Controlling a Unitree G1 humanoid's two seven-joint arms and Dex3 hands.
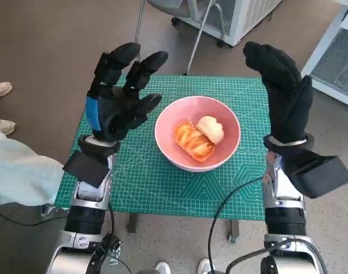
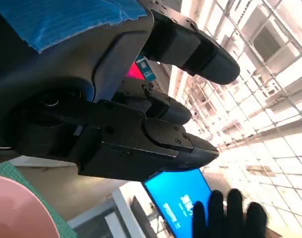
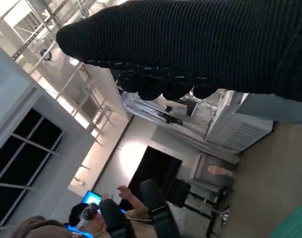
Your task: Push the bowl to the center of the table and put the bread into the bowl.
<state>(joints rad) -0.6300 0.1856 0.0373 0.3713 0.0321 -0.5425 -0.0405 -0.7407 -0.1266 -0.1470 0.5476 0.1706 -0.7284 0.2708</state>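
Observation:
A pink bowl (image 1: 198,133) stands near the middle of the green cutting mat (image 1: 162,188), and its rim (image 2: 22,210) shows in the left wrist view. Inside it lie two pieces of bread: an orange-glazed one (image 1: 192,140) and a pale roll (image 1: 211,128). My left hand (image 1: 119,94) is raised above the mat left of the bowl, fingers spread, holding nothing. My right hand (image 1: 283,91) is raised to the right of the bowl, fingers straight up, also holding nothing. In the left wrist view the black fingers (image 2: 155,134) point toward the ceiling, and the gloved right hand (image 2: 230,215) shows beyond them.
A person's pale sleeve (image 1: 16,171) and shoes (image 1: 1,88) are at the table's left. White cabinets (image 1: 236,17) stand behind the table and a white unit (image 1: 336,57) at the right. A person (image 3: 116,210) sits at a distance in the right wrist view.

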